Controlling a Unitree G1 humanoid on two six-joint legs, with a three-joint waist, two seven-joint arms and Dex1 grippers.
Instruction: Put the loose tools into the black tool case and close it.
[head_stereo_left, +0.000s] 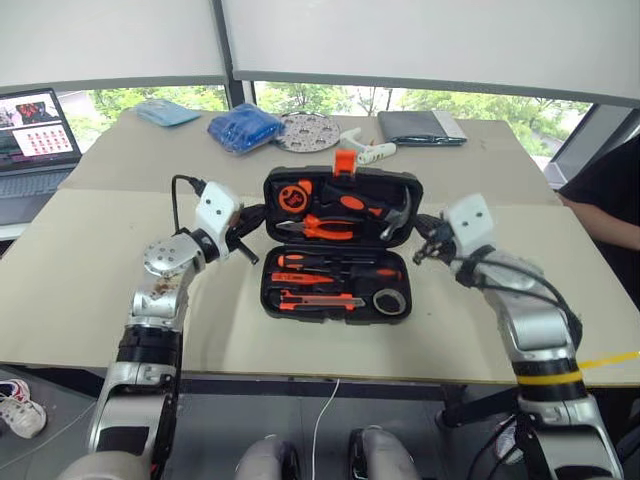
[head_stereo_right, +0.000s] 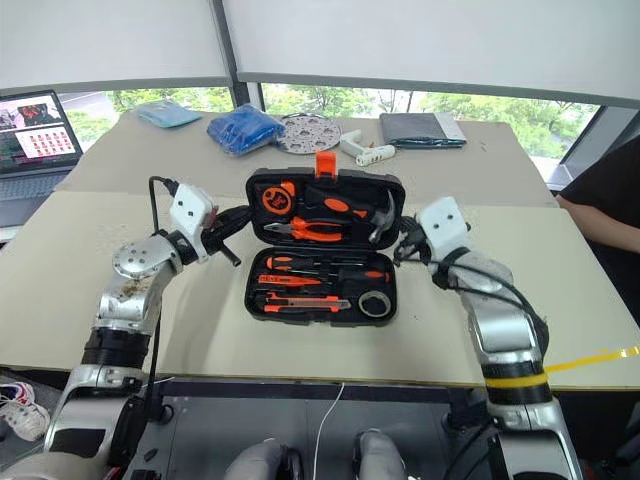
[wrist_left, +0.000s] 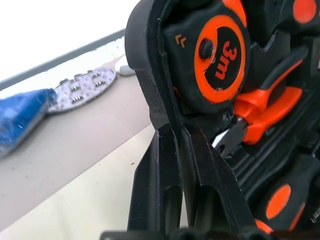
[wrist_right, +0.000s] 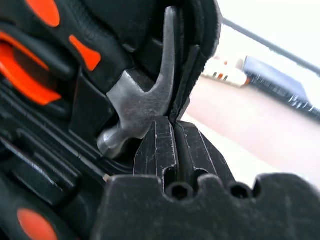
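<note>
Both grippers pinch the case's lid: left gripper (head_stereo_left: 250, 222) is clamped on the lid's 9 o'clock edge, right gripper (head_stereo_left: 428, 238) on its 3 o'clock edge, fingers pressed together with only the thin rim between them.

We see the case (head_stereo_left: 340, 240) open at table (head_stereo_left: 90, 290) centre, lid half toward 12 o'clock with the orange latch (head_stereo_left: 345, 160) sticking up, base toward 6.

Base holds screwdrivers (head_stereo_left: 330, 265), knife (head_stereo_left: 318, 300) and tape roll (head_stereo_left: 389, 301), all seated in slots. Lid holds pliers (head_stereo_left: 322, 228), hammer (wrist_right: 142, 107) and a tape measure (wrist_left: 217, 55). No loose tools seen on the table, so we judge loading done and closing next.

Handling: the case looks like stiff moulded plastic with a textured shell, so grip should be decent, but the rim hold is narrow and could slip. The lid carries hammer and pliers, so we expect it to be heavy on the hinge and to drop fast past vertical. We judge both side edges near the latch end the best hold, lifted evenly so it doesn't twist.

Writing: the tape measure reads "3m" in the left wrist view. Nothing else is legible.

Far side of the table: blue bag (head_stereo_left: 244, 127), perforated disc (head_stereo_left: 307, 131), grey pouch (head_stereo_left: 420, 127), laptop (head_stereo_left: 35, 135) at 10 o'clock.
</note>
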